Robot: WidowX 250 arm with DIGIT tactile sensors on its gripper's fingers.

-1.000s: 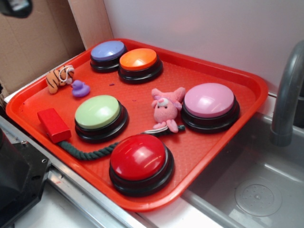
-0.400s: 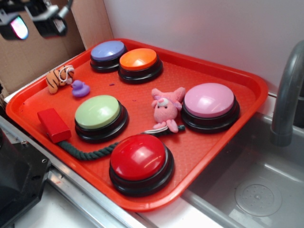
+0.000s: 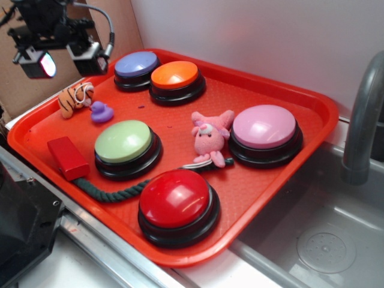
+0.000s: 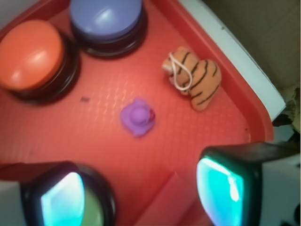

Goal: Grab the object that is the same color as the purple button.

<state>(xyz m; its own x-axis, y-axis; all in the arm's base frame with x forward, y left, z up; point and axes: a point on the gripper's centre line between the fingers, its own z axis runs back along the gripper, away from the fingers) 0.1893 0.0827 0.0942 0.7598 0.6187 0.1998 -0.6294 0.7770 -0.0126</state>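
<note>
The purple duck (image 3: 101,111) sits upright on the red tray (image 3: 264,180), beak toward the tiger plush (image 3: 75,98). The end effector (image 3: 63,60) hangs above, fingers spread and empty.

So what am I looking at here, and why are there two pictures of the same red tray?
It is a small robot arm with a two-fingered gripper, seen by two cameras. One camera stands off to the side; the other rides on the arm's wrist and looks straight down between the fingers.

On the red tray lie round push buttons, including a purple button, plus an orange one, a green one, a pink one and a red one. There is also a tiny purple duck, a striped tiger toy, a pink plush animal, a red block and a rope.

The gripper is open above the duck, holding nothing.
</note>
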